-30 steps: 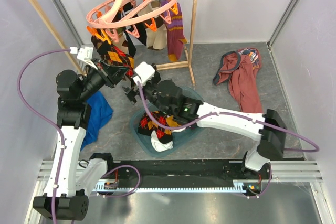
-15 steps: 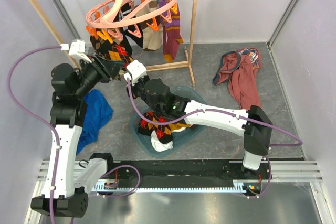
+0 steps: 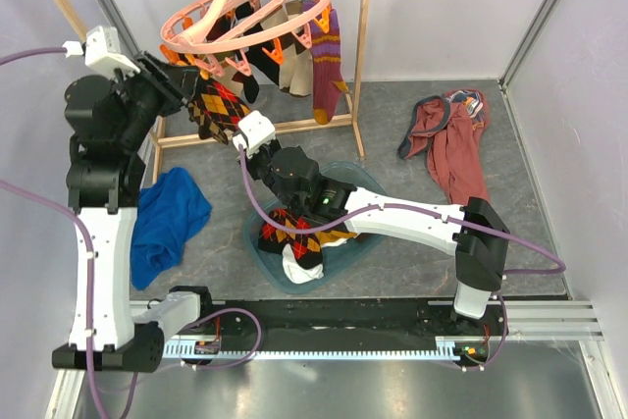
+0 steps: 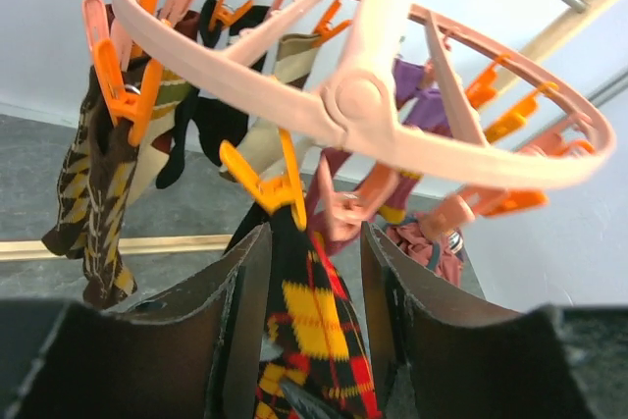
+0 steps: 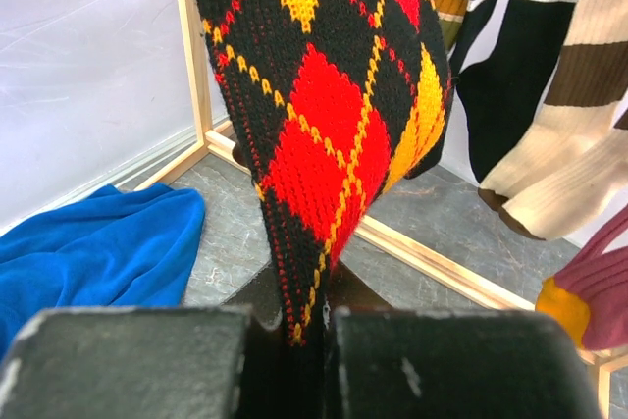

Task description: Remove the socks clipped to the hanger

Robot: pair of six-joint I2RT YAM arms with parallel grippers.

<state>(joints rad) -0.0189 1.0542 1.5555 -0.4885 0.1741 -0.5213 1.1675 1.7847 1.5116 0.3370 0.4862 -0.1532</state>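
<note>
The salmon-pink ring hanger (image 3: pixel 245 9) hangs from the rack bar with several socks clipped under it. A black-red-yellow argyle sock (image 3: pixel 218 103) dangles from an orange clip (image 4: pixel 267 182). My right gripper (image 3: pixel 237 142) is shut on that sock's lower end (image 5: pixel 334 144). My left gripper (image 3: pixel 181 79) is open just under the ring, and the argyle sock (image 4: pixel 314 321) hangs beyond its fingertips (image 4: pixel 240 311). A purple striped sock (image 3: pixel 327 61), a beige sock (image 3: pixel 292 71) and a black one with white stripes (image 5: pixel 520 56) hang behind.
A teal basin (image 3: pixel 365 183) below my right arm holds argyle socks and a white one. A blue cloth (image 3: pixel 167 223) lies on the floor at left and a maroon garment (image 3: pixel 451 144) at right. The wooden rack frame (image 3: pixel 363 46) stands around the hanger.
My right gripper closed on the argyle sock's lower end. My left gripper opened and its arm rose and drew back to the left. The hanger swung slightly.
</note>
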